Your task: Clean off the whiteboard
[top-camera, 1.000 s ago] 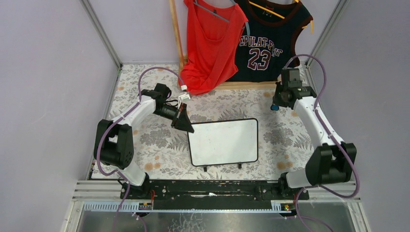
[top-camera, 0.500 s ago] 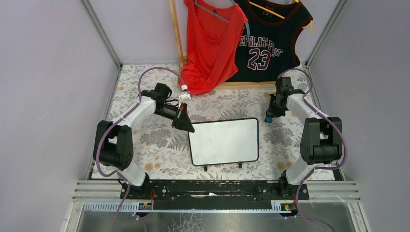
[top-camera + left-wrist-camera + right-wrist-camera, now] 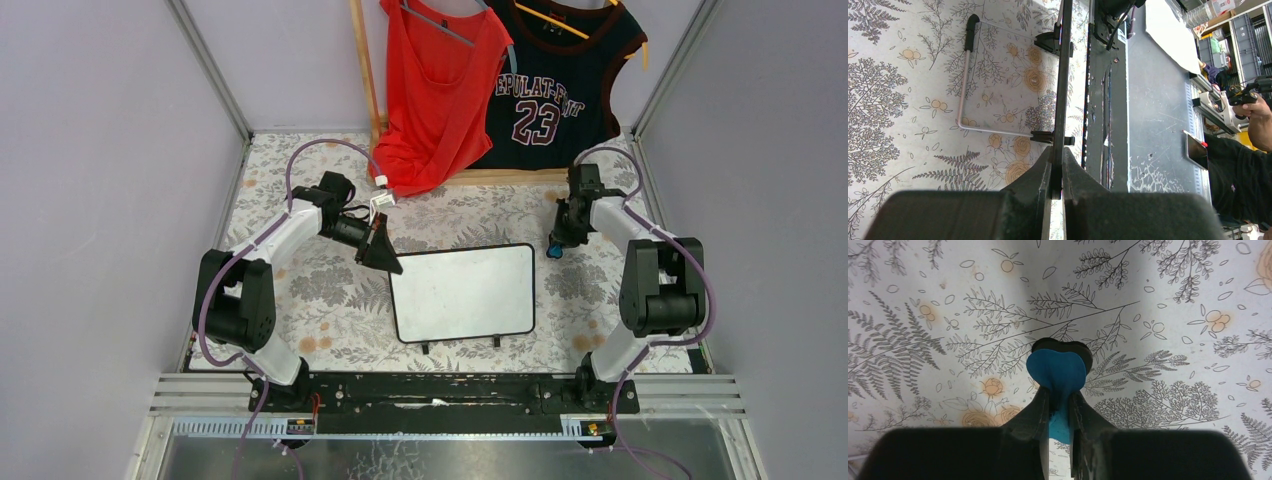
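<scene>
The whiteboard [image 3: 462, 293] stands propped up in the middle of the floral table, white with a thin black frame and two small black feet at its near edge; I see no writing on its face. My left gripper [image 3: 385, 255] is shut on the board's far left corner; in the left wrist view the frame edge [image 3: 1062, 90] runs edge-on from between my fingers. My right gripper [image 3: 554, 247] is shut on a blue eraser [image 3: 1056, 371], just off the board's far right corner, low over the tablecloth.
A red top [image 3: 440, 90] and a dark "23" jersey [image 3: 560, 80] hang on a wooden rack at the back. Purple walls with metal posts enclose both sides. The black rail [image 3: 440, 390] runs along the near edge.
My right arm has come down, lowering the eraser toward the tablecloth. The left arm and the board have held still.
</scene>
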Robot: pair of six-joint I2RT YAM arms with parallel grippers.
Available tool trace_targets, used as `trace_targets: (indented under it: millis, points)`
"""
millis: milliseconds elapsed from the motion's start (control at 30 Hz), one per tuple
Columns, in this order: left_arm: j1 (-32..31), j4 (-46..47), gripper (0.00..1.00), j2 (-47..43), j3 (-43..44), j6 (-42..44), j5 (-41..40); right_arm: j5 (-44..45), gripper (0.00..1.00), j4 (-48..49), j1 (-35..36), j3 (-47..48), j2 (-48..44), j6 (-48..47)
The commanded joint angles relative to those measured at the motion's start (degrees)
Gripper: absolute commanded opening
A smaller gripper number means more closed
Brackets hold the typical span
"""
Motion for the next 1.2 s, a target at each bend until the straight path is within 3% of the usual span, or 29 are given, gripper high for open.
trace_targets:
  millis: [0,367,833,1033,1167]
  points:
    - [-0.22,3.18,0.0,0.17,-1.38,-0.45,-7.84,-1.27,0.18,1.51,-0.17,-0.86,1.55,-0.37]
    - [-0.21,3.16,0.03,0.65,-1.22,-0.6,-8.19,-2.33,0.46,3.2,-0.18,-2.86,1.45,-0.63]
    - [-0.21,3.11,0.1,0.75,-1.2,-0.95,-8.52,-1.67,0.49,3.25,-0.18,-2.71,-2.09,-0.31]
    - [-0.17,3.18,0.29,0.78,-0.55,-1.19,-8.4,-2.64,0.49,2.55,-0.17,-2.1,-3.45,-0.49]
    - [-0.15,2.58,0.31,0.49,-0.12,-0.99,-7.55,-2.79,0.49,2.45,-0.17,-2.26,-3.38,-0.5]
